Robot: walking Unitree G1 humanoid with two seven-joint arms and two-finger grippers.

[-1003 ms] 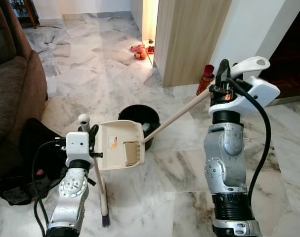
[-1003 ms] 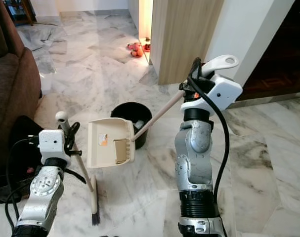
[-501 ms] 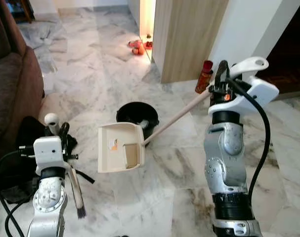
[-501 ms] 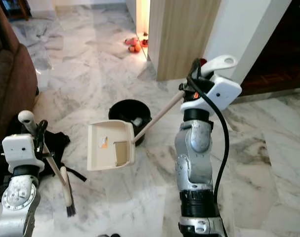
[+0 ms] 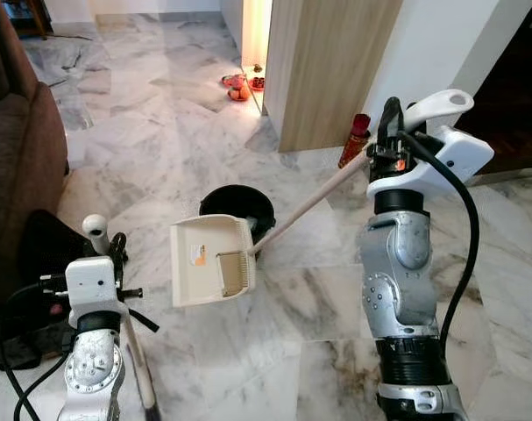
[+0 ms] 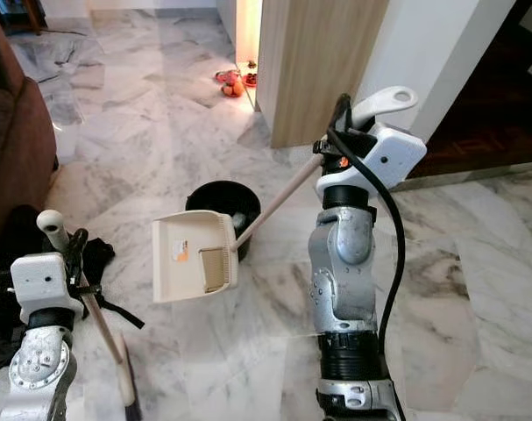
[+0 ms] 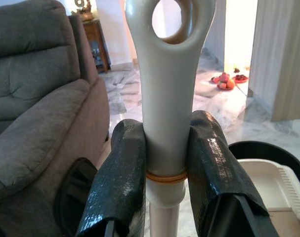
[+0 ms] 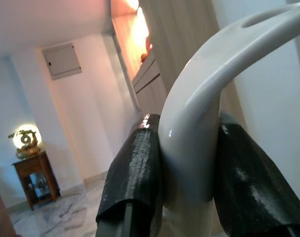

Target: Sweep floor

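Right tool (image 8: 187, 163) clamps the dustpan (image 5: 211, 272) handle above the bin (image 5: 237, 203); left tool (image 7: 164, 182) clamps the broom (image 6: 99, 316).

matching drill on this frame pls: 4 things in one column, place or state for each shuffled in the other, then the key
Things:
1. broom
2. dustpan
3. black bucket
4. sofa

Place or state:
A. on the floor just behind the dustpan
B. on the robot's left
C. handle clamped in the left gripper
D. held above the floor by its long handle in the right gripper

Pairs: 1-C, 2-D, 3-A, 4-B
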